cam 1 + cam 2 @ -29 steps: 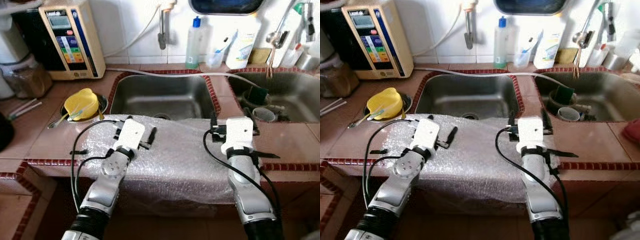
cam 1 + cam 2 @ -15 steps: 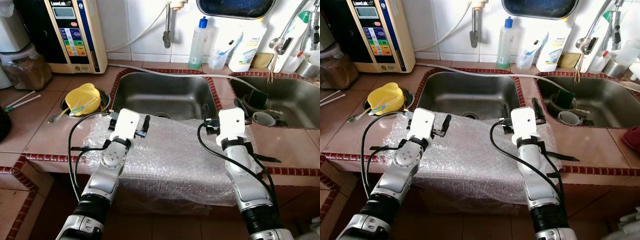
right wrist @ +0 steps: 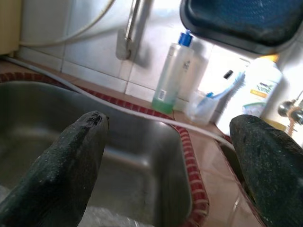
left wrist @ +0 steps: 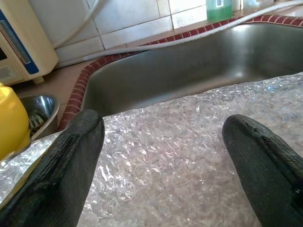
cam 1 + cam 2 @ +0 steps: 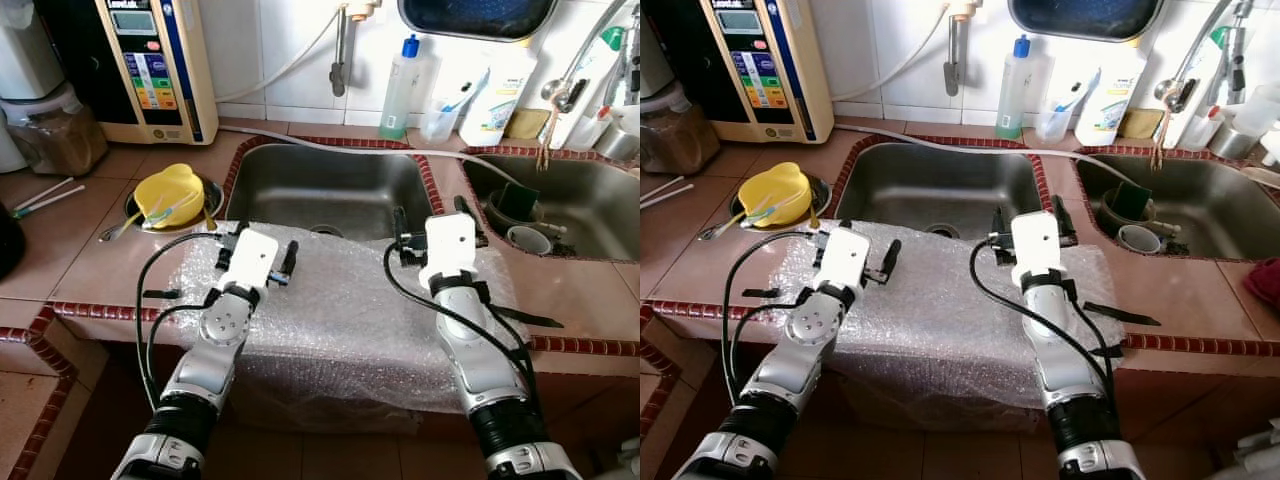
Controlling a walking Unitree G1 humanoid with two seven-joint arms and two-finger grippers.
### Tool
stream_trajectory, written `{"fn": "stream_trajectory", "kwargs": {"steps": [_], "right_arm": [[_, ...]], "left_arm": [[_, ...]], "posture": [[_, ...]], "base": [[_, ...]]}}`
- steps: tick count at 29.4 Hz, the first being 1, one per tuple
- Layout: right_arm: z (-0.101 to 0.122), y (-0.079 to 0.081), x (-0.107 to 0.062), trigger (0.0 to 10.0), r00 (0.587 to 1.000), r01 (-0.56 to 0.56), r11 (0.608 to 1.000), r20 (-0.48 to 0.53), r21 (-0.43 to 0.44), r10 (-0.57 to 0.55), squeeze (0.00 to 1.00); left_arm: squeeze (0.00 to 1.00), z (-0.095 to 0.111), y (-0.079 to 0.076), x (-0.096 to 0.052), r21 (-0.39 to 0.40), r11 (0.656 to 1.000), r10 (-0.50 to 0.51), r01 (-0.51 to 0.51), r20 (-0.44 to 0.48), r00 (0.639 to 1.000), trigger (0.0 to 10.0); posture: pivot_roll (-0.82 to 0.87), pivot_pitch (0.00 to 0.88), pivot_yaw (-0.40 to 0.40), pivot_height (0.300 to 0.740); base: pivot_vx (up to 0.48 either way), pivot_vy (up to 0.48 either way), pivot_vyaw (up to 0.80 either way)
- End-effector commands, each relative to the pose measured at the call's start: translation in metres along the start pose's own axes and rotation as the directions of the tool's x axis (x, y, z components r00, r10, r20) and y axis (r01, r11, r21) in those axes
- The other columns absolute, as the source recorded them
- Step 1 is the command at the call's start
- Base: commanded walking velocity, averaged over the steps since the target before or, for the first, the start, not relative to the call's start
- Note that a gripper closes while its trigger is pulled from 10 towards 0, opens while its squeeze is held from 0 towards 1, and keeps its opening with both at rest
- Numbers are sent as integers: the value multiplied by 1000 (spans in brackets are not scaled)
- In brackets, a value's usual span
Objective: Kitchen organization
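Both tools, left tool (image 5: 262, 262) & right tool (image 5: 437, 225), are held released over bubble wrap (image 5: 350, 310); light, floppy, best pinched at edge.

Legible brand name on the appliance (image 5: 155, 60), bottle labels mostly unreadable.

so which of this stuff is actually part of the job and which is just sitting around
In play:
- bubble wrap sheet draped over the counter edge
- left gripper, open, over the sheet
- right gripper, open, at the sink's near rim

Lying about:
- yellow bowl
- clear bottle with blue cap
- white detergent bottle
- water ioniser
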State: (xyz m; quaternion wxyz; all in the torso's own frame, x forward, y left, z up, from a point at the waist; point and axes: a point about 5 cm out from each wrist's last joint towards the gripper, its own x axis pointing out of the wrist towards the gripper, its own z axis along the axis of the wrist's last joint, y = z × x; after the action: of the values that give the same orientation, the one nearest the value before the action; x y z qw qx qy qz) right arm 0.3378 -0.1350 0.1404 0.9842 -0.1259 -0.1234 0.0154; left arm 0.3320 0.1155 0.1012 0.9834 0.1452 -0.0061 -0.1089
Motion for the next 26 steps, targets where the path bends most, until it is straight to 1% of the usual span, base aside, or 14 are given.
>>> {"fn": "stream_trajectory", "kwargs": {"steps": [1, 5, 8, 10, 14, 17, 19, 20, 21, 24, 26], "right_arm": [[4, -3, 5, 10000, 1000, 5, 1000, 19, -1, -5, 0], [12, -11, 11, 10000, 999, 24, 1000, 40, -2, -24, 0], [8, -14, 10, 10000, 999, 34, 999, 34, -2, -34, 0], [3, -15, 8, 10000, 999, 47, 999, 19, 2, -47, 0], [0, -15, 4, 10000, 997, 80, 997, 8, 20, -80, 0], [0, -16, 3, 10000, 996, 89, 996, 9, 22, -89, 0], [0, -22, 4, 10000, 994, 113, 993, 8, 25, -113, 0], [0, -22, 4, 10000, 994, 113, 993, 8, 25, -113, 0], [2, -25, 8, 10000, 993, 115, 993, 6, 28, -115, 0], [3, -24, 10, 10000, 994, 112, 993, 8, 29, -112, 0], [5, -22, 13, 10000, 993, 120, 992, 12, 48, -121, 0]], "left_arm": [[0, 3, 0, 3, 10, 1000, 0, 0, 6, 1000, 10000], [0, 13, -2, 10, 23, 999, -24, 24, 25, 999, 10000], [0, 18, -3, 16, 45, 998, -44, 42, 35, 998, 10000], [0, 22, 0, 19, 64, 997, -40, 37, 47, 998, 10000], [0, 25, 6, 22, 60, 998, -35, 32, 46, 998, 10000], [0, 25, 6, 22, 59, 998, -34, 31, 46, 998, 10000], [0, 31, 3, 24, 76, 996, -61, 56, 61, 996, 10000], [0, 31, 3, 24, 76, 996, -61, 56, 61, 996, 10000], [0, 39, -1, 28, 83, 994, -82, 75, 82, 993, 10000], [0, 42, -1, 29, 85, 993, -86, 79, 89, 992, 10000], [0, 42, -3, 30, 86, 993, -88, 81, 86, 992, 10000]], "posture": [[58, 0, -38, 740], [49, 0, -42, 740], [47, 0, -28, 740], [47, 0, -19, 740], [31, 0, 14, 740], [31, 0, 16, 740], [55, 0, 6, 740], [55, 0, 6, 740], [53, 0, 0, 740], [53, 0, -2, 740], [61, 0, -10, 740]], "base": [[0, 0, 0], [0, 0, 0], [0, 0, 0], [0, 0, 0], [0, 0, 0], [0, 0, 0], [0, 0, 0], [0, 0, 0], [0, 0, 0], [0, 0, 0], [0, 0, 0]]}}
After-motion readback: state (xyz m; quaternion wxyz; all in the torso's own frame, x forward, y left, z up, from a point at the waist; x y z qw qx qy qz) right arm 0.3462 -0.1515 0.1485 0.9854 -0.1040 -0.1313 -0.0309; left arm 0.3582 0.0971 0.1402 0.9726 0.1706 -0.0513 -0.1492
